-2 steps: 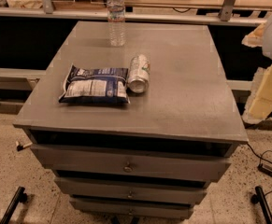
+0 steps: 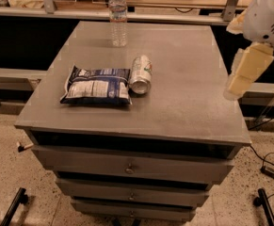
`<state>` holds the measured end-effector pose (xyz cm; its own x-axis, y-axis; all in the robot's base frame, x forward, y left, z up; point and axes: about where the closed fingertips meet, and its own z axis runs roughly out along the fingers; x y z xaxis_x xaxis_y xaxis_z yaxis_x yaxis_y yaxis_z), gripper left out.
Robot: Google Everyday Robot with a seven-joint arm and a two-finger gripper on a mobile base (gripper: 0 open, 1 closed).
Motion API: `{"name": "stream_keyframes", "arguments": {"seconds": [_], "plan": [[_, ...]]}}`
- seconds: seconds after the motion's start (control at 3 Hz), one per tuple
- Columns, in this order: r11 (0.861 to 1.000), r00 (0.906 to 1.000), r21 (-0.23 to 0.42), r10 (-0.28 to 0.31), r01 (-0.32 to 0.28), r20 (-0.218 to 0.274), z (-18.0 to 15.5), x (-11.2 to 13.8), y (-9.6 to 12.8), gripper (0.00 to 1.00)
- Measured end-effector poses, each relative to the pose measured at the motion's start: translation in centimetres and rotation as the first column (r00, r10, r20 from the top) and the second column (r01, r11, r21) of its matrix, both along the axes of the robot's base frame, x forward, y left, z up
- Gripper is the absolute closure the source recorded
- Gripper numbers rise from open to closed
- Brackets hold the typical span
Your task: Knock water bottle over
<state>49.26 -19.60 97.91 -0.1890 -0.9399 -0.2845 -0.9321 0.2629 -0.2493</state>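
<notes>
One water bottle (image 2: 118, 18), one drink can (image 2: 141, 74), one snack bag (image 2: 97, 85), one drawer cabinet (image 2: 188, 95), one pincer (image 2: 236, 84) at the right edge

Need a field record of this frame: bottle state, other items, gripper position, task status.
surface: grey drawer cabinet top
water bottle: upright, near back edge, left of centre, nothing touching it
can: on its side, mid-top, in front of the bottle
snack bag: lying flat, right beside the can, on its left
gripper: by the right edge of the top, raised, well apart from the bottle
task status: bottle not yet knocked over
</notes>
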Motion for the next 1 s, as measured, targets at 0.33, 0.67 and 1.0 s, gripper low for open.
{"name": "stream_keyframes", "arguments": {"seconds": [0.33,0.67,1.0], "plan": [[0.996,0.9993,0.09,-0.029,0.026,0.026,0.7,8.7,4.4,0.0],[0.984,0.9964,0.169,-0.067,0.057,0.052,1.4,13.7,9.8,0.0],[0.983,0.9968,0.176,-0.067,0.058,0.044,1.2,13.6,10.0,0.0]]}}
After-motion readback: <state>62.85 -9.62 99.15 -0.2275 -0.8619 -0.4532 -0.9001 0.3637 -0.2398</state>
